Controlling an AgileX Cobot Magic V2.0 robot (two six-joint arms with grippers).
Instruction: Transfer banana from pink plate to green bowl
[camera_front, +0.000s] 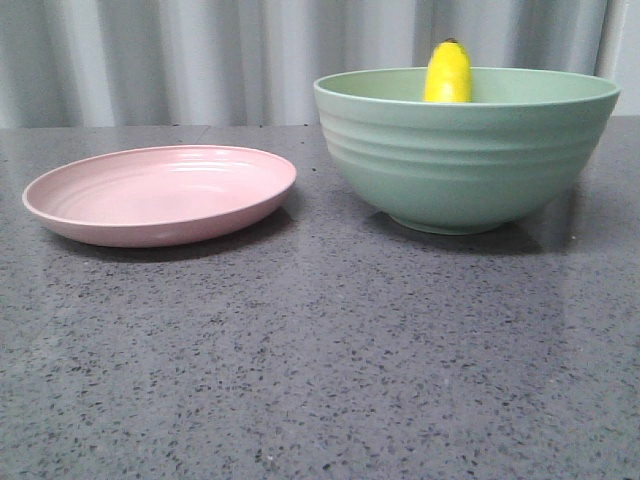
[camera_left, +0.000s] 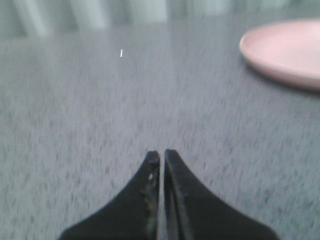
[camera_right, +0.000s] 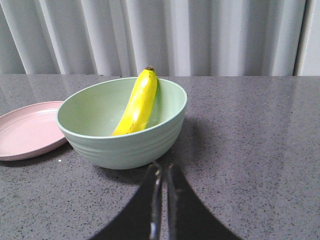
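The yellow banana (camera_front: 447, 73) lies inside the green bowl (camera_front: 465, 160), leaning against its far wall with one end above the rim; it also shows in the right wrist view (camera_right: 138, 103) within the bowl (camera_right: 125, 142). The pink plate (camera_front: 160, 195) sits bare to the left of the bowl, and shows in the right wrist view (camera_right: 27, 131) and the left wrist view (camera_left: 285, 52). My right gripper (camera_right: 162, 167) is shut and empty, just short of the bowl. My left gripper (camera_left: 162, 154) is shut and empty over bare tabletop, away from the plate. Neither gripper shows in the front view.
The grey speckled tabletop (camera_front: 320, 380) stretches in front of the plate and bowl. A pale pleated curtain (camera_front: 200, 60) hangs behind the table.
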